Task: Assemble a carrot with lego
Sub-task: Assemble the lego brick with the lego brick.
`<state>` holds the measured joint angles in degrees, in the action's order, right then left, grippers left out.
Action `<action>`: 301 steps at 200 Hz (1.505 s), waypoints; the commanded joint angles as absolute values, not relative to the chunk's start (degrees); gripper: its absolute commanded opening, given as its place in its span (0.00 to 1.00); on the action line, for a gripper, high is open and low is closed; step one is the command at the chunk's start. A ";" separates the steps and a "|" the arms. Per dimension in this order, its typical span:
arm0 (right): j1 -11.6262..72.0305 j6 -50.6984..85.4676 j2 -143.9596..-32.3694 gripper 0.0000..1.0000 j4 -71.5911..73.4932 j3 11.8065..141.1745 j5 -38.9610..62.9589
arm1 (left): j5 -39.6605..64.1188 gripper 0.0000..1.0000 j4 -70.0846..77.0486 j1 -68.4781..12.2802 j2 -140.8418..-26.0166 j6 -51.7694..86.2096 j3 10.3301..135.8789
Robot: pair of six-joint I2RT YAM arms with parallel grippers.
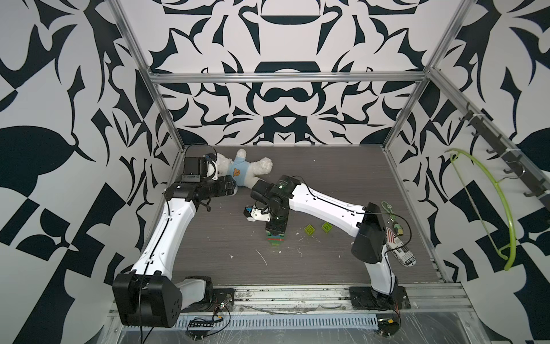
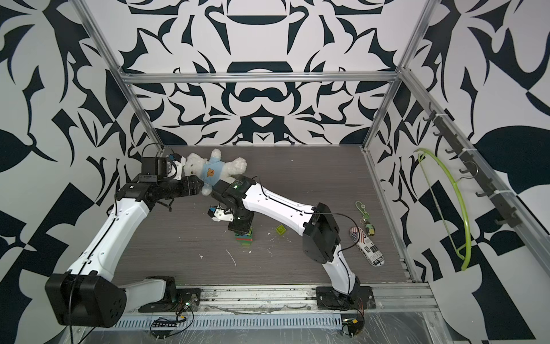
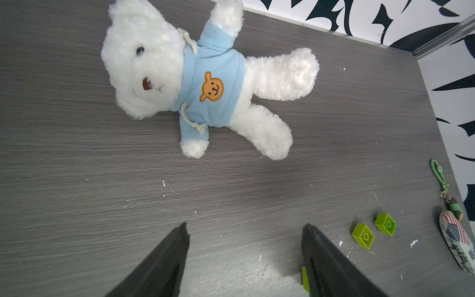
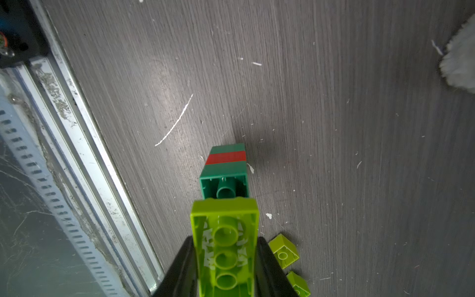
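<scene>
1. Lime-green oblong plastic brick [image 4: 225, 246] sits clamped in the right gripper [image 4: 226, 243], against the carrot [image 4: 226, 164], a dark green, red-striped brick stack. Only the right wrist view shows this grip.
2. The carrot stands on the robot's side of the white plush teddy bear [image 3: 205, 82], well apart.
3. Left gripper [image 3: 245, 227] gapes empty near the bear.
4. Two loose lime square bricks [image 3: 363, 235] [image 3: 385, 224] lie beyond.

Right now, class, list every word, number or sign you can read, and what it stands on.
Nothing reads clearly.
Flag-printed keychain tag: dark lettering, too blurred to read.
Teddy bear hoodie: orange animal-face patch, no words.
Loose lime bricks: stud marks too small to read.
</scene>
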<state>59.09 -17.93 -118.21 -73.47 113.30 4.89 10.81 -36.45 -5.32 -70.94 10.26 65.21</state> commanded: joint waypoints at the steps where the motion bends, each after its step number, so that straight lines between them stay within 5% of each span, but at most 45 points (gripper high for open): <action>1: 59.41 -17.46 -117.25 0.29 -73.30 112.99 4.22 | 11.91 0.76 -35.72 -5.26 -71.19 9.69 64.43; 301: 58.62 -18.20 -116.17 0.28 -70.48 105.54 1.08 | 13.25 0.75 -34.72 -5.22 -70.84 10.03 63.72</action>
<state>58.85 -18.94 -115.07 -69.10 107.92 3.36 12.05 -35.59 -5.32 -70.96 10.28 64.88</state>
